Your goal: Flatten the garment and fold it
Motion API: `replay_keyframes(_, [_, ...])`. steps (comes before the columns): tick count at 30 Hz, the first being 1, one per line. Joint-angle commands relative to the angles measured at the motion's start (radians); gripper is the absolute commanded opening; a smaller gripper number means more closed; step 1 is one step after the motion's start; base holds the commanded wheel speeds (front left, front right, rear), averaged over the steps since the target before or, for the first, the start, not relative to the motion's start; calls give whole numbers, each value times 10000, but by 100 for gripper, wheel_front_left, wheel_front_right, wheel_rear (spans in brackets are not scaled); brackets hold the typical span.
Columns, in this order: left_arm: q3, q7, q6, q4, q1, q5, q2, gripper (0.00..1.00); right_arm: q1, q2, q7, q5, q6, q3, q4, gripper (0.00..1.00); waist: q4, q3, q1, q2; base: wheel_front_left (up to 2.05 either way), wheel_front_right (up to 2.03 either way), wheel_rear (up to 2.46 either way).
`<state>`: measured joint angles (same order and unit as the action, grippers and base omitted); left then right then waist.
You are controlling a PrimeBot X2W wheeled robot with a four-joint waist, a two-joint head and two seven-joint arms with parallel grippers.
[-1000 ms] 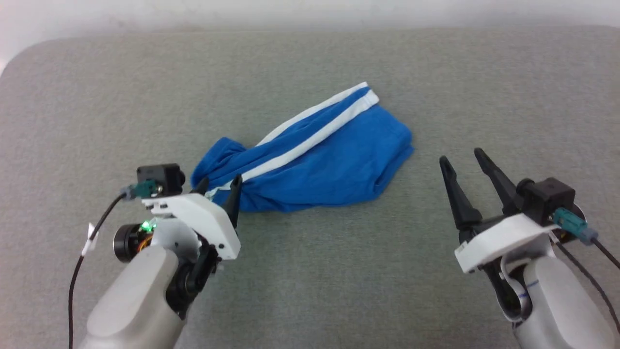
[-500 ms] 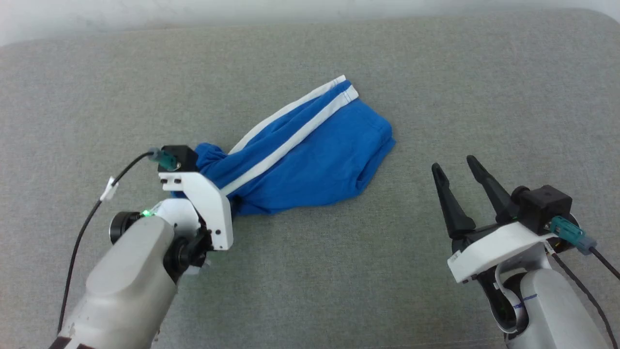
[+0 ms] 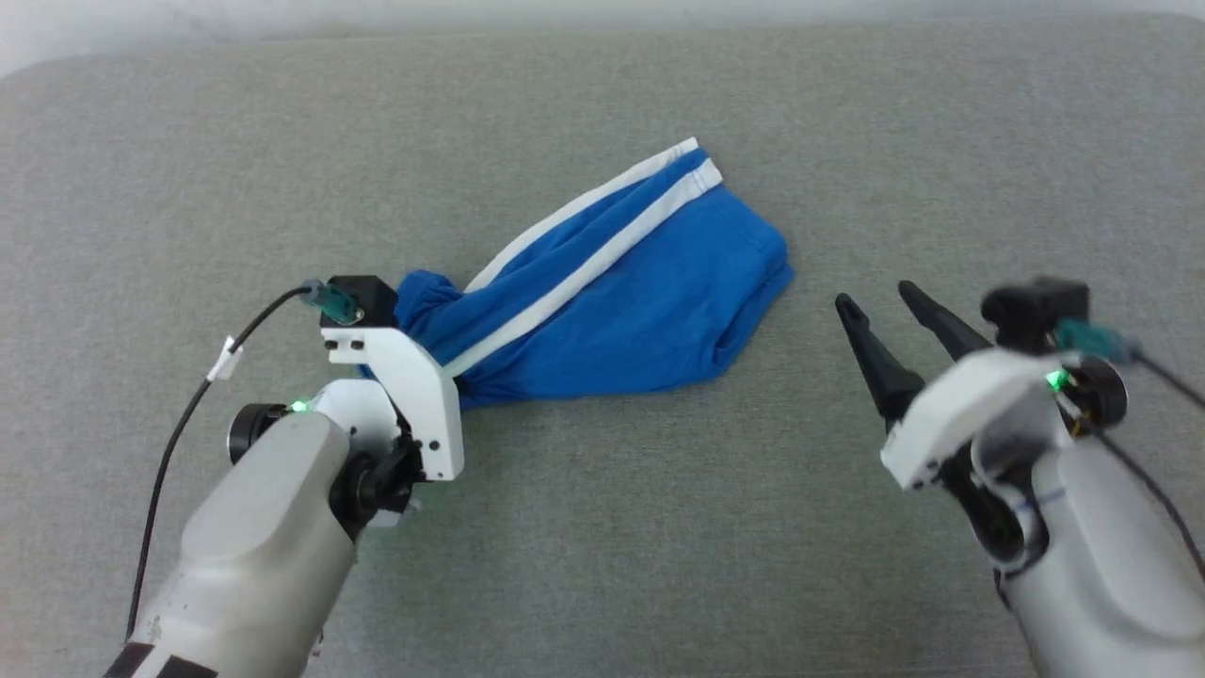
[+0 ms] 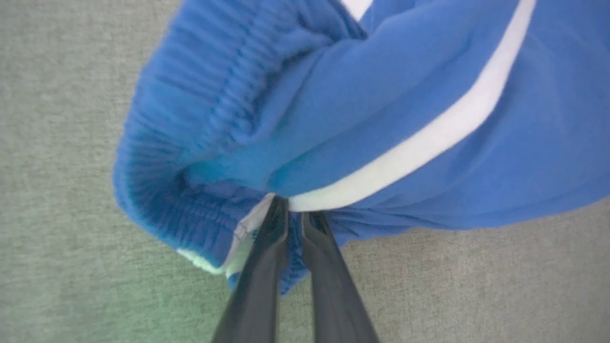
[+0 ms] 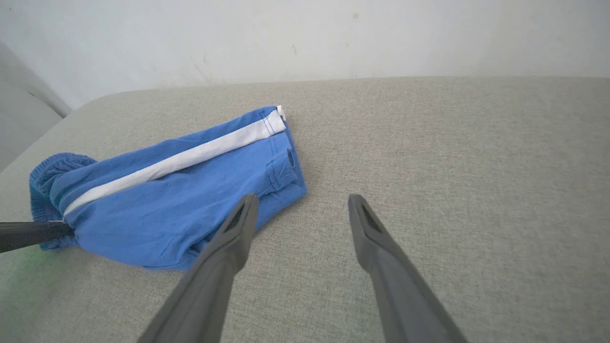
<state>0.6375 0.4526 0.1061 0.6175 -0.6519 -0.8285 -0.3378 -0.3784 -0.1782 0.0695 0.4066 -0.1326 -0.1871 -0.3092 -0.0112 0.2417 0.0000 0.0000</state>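
Head view: we see the garment (image 3: 621, 315), blue shorts with white side stripes, lying bunched and slanted, not flat.
Grey cushion (image 3: 602, 537): under the garment, spreading out past it on every side.
Garment ends: the gathered waistband (image 4: 190, 114) lies toward our left arm, and the stitched hem (image 5: 286, 162) lies at the opposite end, toward our right arm.
Left gripper (image 4: 294, 214): at the garment's waistband end, its fingers drawn almost together on a pinch of blue cloth where the white stripe (image 4: 429, 143) runs out. A white label (image 4: 248, 226) sits just beside the pinch.
Right gripper (image 3: 874, 297): well apart from the garment, off its hem end, with fingers spread wide and holding nothing.
Garment surface: we see it creased and doubled over on itself along the lower edge.
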Motion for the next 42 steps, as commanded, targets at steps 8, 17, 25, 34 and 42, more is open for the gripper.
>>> replay_keyframes(8, [227, -1707, 81, -615, 763, 378, 651, 0, -2868, -288, 2225, 1105, 19, -887, -2721, 100, 910, 240, 0, 0, 0, 0, 0])
replay_keyframes(17, [352, -2605, 122, -1539, 646, 757, 855, 0, -4725, -248, 3168, 1205, 19, -1189, -5295, 100, 1609, 769, 0, 0, 0, 0, 0])
replay_keyframes(25, [366, -3135, 47, -1789, 664, 832, 934, 0, -5030, -33, 4443, 1671, 19, -1962, -6938, 100, 1799, 1101, 0, 0, 0, 0, 0])
replay_keyframes(34, [343, -3455, -67, -1601, 795, 766, 886, 0, -4911, -140, 4695, 2569, 19, -2681, -6896, 0, 1634, 979, 0, 0, 0, 0, 0])
replay_keyframes(42, [342, -3593, -112, -1696, 1138, 726, 585, 0, -4207, -859, 3372, 3272, 19, -3509, -5396, 0, 1369, 64, 0, 0, 0, 0, 0])
